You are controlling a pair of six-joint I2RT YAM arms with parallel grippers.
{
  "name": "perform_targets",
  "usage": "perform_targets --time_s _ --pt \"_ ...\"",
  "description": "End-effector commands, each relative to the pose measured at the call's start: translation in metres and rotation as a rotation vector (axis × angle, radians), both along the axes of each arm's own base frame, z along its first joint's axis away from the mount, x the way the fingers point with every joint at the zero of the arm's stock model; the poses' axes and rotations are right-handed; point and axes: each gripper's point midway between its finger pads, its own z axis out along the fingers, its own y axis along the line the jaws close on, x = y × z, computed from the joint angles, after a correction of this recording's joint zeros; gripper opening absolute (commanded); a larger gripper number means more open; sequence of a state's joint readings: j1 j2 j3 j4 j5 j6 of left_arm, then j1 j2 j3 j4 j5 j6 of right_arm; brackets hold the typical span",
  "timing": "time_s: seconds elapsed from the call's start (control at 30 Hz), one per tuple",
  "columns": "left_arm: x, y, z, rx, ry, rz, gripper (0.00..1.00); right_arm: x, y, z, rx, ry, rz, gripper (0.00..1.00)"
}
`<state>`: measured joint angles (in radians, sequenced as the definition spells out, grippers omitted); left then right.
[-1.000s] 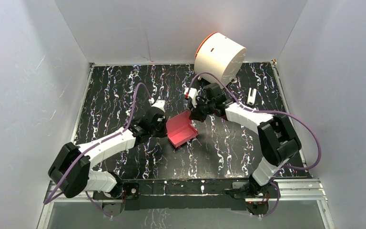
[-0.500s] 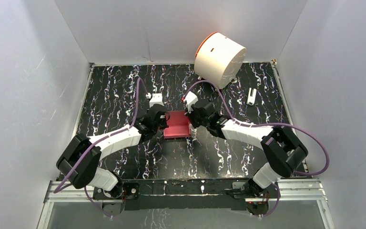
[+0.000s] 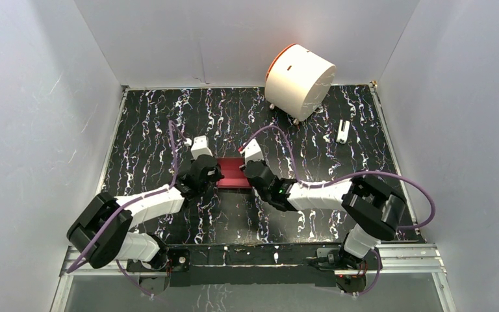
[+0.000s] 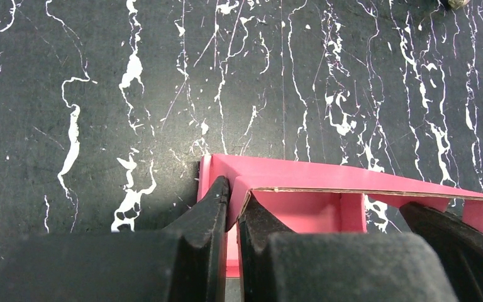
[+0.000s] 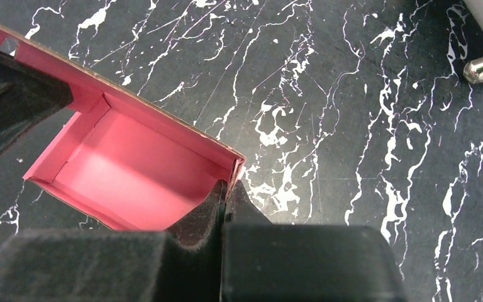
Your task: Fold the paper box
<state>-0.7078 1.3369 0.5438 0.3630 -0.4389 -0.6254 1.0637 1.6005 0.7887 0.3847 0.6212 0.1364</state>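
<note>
The paper box (image 3: 232, 173), a pink-red cardboard tray with raised walls, is held between both arms over the middle of the marbled table. My left gripper (image 4: 234, 196) is shut on the box's left side wall (image 4: 251, 189), one finger outside and one inside. My right gripper (image 5: 227, 186) is shut on the box's right wall near its corner (image 5: 236, 168). The right wrist view shows the box's open pink inside (image 5: 132, 167). The left gripper (image 3: 212, 174) and the right gripper (image 3: 249, 175) face each other across the box.
A large white cylinder with an orange rim (image 3: 299, 78) lies on its side at the back right, a metal foot (image 5: 481, 68) of it showing. A small white piece (image 3: 343, 131) lies at the right. White walls enclose the black marbled table (image 3: 156, 123).
Both grippers have kept the box over the middle and turned it from slanted to square. The arms have kept about the same distance from each other on either side.
</note>
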Motion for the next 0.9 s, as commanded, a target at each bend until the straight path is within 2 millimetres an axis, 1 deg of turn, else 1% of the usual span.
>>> perform_targets --time_s 0.0,0.13,0.37,0.43,0.53,0.63,0.77,0.87 --pt "-0.012 -0.027 0.016 -0.156 -0.021 -0.086 0.03 -0.015 0.029 0.003 0.141 -0.001 -0.024 0.0" --pt "-0.02 -0.023 0.011 -0.169 -0.012 -0.088 0.03 -0.018 0.03 -0.001 0.176 0.03 -0.07 0.0" --pt "-0.027 -0.022 0.011 -0.197 -0.007 -0.099 0.03 -0.011 0.034 0.011 0.255 0.043 -0.148 0.0" --pt "-0.028 -0.023 0.01 -0.203 -0.001 -0.105 0.03 -0.009 0.032 0.006 0.265 0.058 -0.198 0.0" --pt "-0.031 -0.024 0.007 -0.207 0.005 -0.112 0.03 -0.008 0.029 -0.004 0.253 0.067 -0.227 0.0" --pt "-0.034 -0.022 0.004 -0.207 0.011 -0.114 0.04 -0.012 0.028 -0.014 0.256 0.09 -0.232 0.0" --pt "-0.041 -0.019 -0.004 -0.204 0.024 -0.126 0.04 -0.017 0.017 -0.027 0.244 0.087 -0.227 0.0" --pt "-0.047 -0.016 -0.009 -0.198 0.031 -0.138 0.05 -0.023 0.014 -0.034 0.24 0.105 -0.212 0.0"
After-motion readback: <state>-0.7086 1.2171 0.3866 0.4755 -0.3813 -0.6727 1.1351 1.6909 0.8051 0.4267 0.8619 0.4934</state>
